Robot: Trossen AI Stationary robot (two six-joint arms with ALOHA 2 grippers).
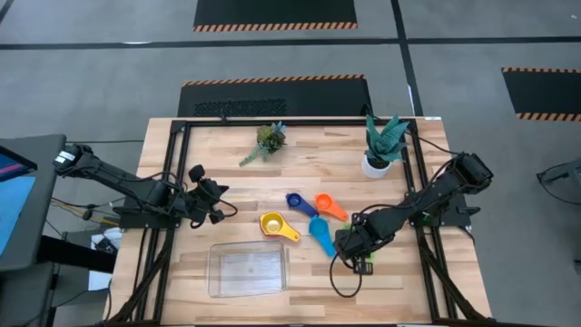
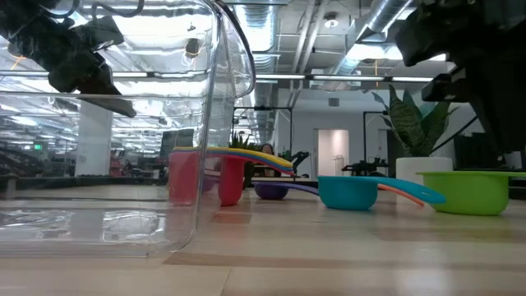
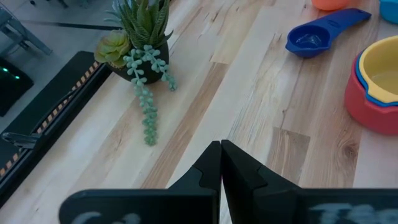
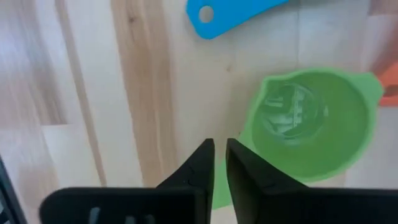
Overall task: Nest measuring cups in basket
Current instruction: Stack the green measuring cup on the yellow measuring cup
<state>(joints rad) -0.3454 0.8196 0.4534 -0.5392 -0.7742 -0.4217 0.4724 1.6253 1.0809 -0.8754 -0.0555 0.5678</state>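
The clear basket point(image 1: 247, 269) stands near the table's front edge. Behind it sits a red cup point(image 3: 367, 109) with a yellow cup point(image 1: 272, 224) nested in it. A dark blue cup point(image 1: 298, 203), an orange cup point(image 1: 329, 207) and a light blue cup point(image 1: 322, 236) lie loose on the table. A green cup point(image 4: 311, 124) stands upright on the table at the right. My right gripper point(image 4: 219, 158) hangs over the green cup's handle side, pointing down, its fingers a narrow gap apart. My left gripper point(image 3: 221, 158) hovers shut above the table's left part.
A small succulent point(image 1: 266, 143) lies at the far middle of the table. A spiky plant in a white pot point(image 1: 381, 150) stands at the far right. Bare wood lies between the basket and the loose cups. A black frame borders the table.
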